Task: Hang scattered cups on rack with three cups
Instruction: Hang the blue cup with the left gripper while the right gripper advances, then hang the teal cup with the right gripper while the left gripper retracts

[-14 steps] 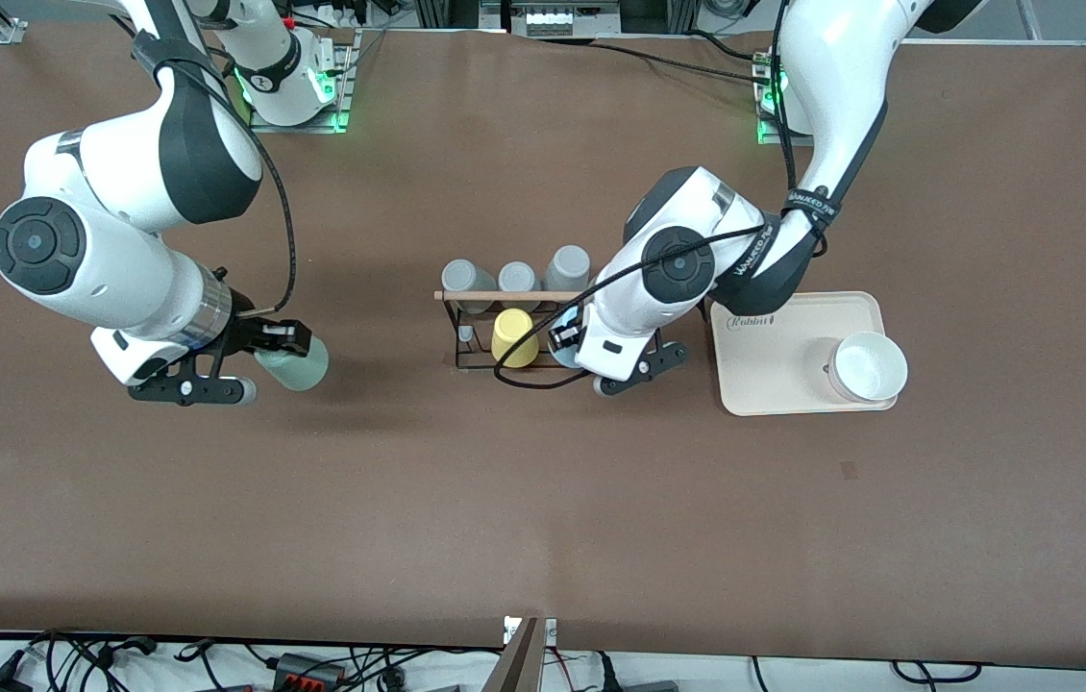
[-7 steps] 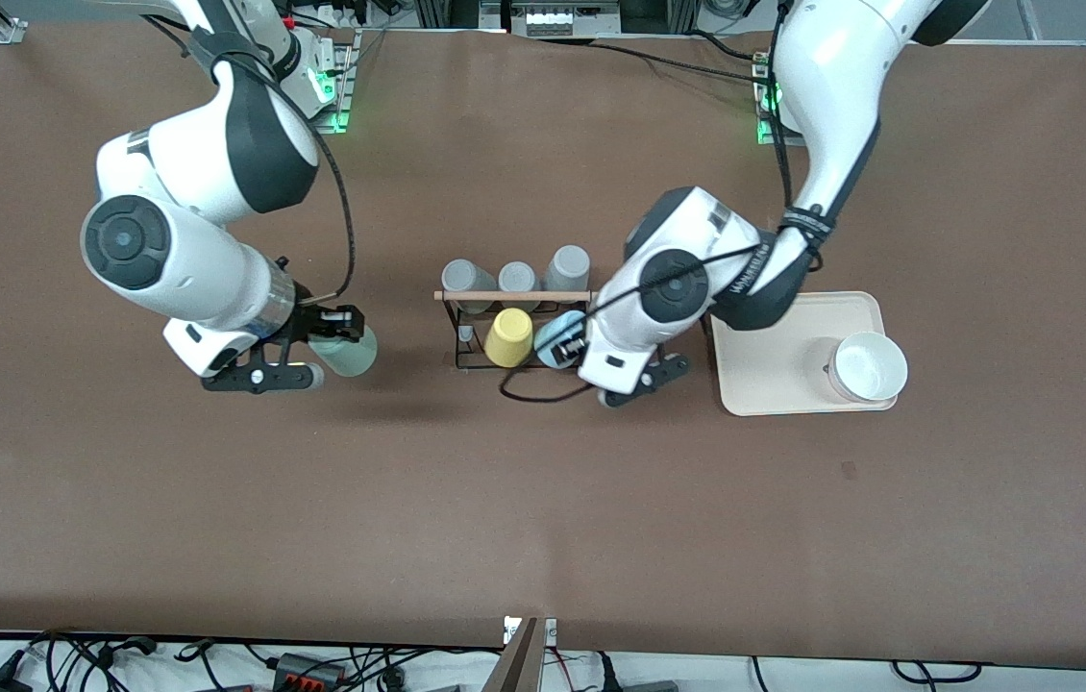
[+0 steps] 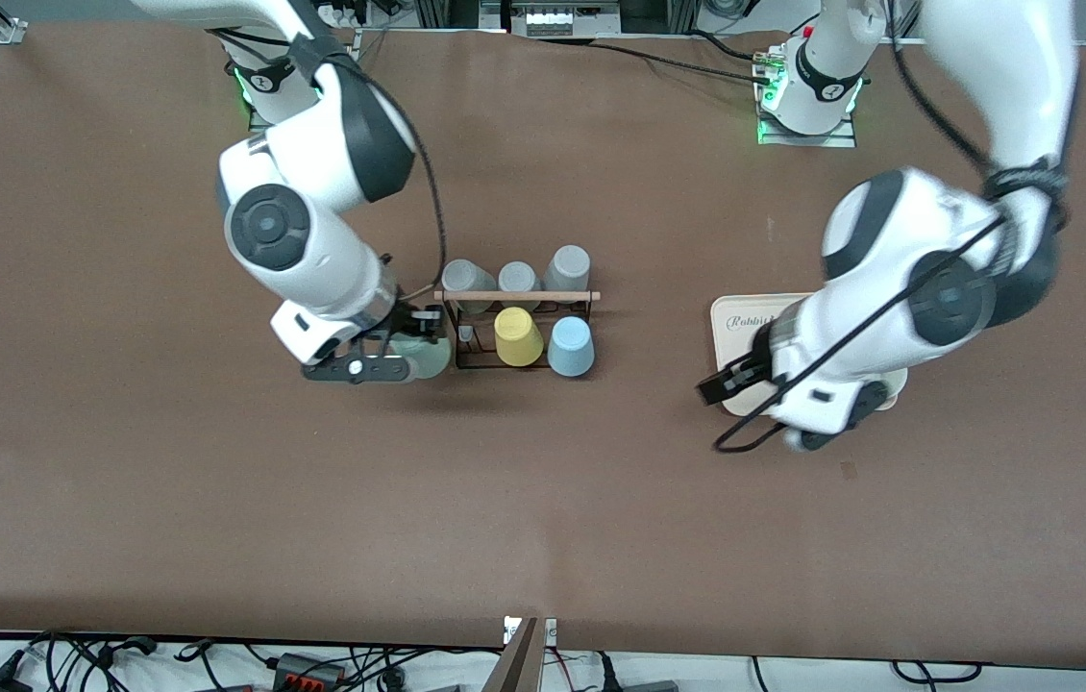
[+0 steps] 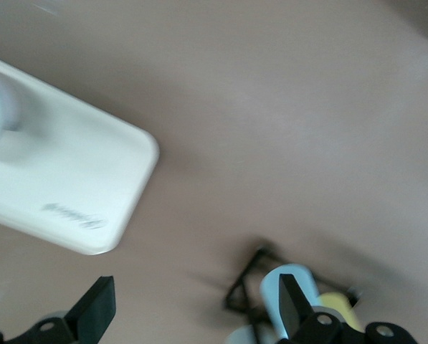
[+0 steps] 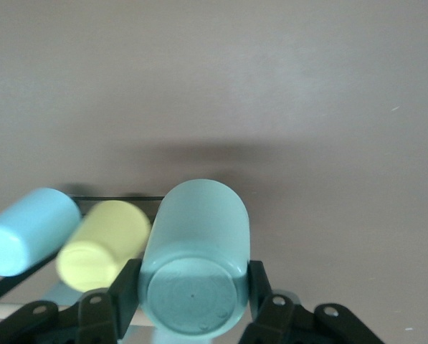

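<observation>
Blue cup point(image 3: 570, 347) already on rack point(image 3: 516, 297) beside yellow cup point(image 3: 518, 336); mint cup point(image 5: 193, 259) not yet hung, approx one step left; right gripper point(image 5: 192, 297) at rack's right-arm end, jaws clamped on mint cup's sides, base toward wrist; left gripper point(image 4: 192, 312) over tray point(image 4: 70, 190) edge, jaws wide apart, holding nothing; blue cup shows just past one fingertip.

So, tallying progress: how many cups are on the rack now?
5 visible: three grey cups along the rack rod's base side, plus yellow cup and blue cup nearer the camera. The mint cup is in the right gripper.
</observation>
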`<state>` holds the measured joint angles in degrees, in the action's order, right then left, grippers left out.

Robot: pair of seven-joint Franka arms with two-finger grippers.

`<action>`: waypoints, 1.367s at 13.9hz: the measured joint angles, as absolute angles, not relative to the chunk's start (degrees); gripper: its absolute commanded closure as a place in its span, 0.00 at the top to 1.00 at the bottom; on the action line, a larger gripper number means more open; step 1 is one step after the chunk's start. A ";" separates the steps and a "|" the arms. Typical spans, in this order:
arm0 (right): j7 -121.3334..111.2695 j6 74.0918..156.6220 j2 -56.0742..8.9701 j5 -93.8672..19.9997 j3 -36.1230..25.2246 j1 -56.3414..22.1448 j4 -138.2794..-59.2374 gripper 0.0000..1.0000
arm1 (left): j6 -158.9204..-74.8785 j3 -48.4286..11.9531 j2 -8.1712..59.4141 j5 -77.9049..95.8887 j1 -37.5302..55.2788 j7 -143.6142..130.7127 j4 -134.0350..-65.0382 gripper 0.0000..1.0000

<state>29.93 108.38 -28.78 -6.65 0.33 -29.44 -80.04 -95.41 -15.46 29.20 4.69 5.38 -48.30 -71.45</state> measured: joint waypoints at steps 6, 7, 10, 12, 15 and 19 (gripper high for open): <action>34.39 108.43 -31.45 -6.43 0.28 -33.19 -78.65 0.34 | -80.60 -15.47 18.28 -2.56 0.13 -28.66 -71.39 1.00; 34.46 108.43 -31.91 -5.91 0.28 -33.50 -78.65 0.34 | -79.86 -15.48 17.32 -2.84 0.04 -27.73 -71.89 1.00; 34.57 108.87 -33.97 -4.22 0.24 -34.18 -78.69 0.34 | -81.13 -15.98 14.03 -2.93 0.09 -27.24 -77.27 1.00; 34.59 109.59 -35.69 -3.64 0.20 -34.64 -78.72 0.37 | -85.73 -16.29 9.83 -2.93 0.13 -27.14 -84.85 1.00; 34.63 110.46 -37.62 -3.16 0.19 -35.01 -78.77 0.73 | -89.04 -16.30 4.02 -2.93 -0.03 -25.60 -93.27 1.00; 34.19 110.73 -37.72 -3.13 -0.45 -34.82 -78.48 1.00 | -89.86 -15.96 2.42 -2.89 -3.30 -18.81 -95.05 1.00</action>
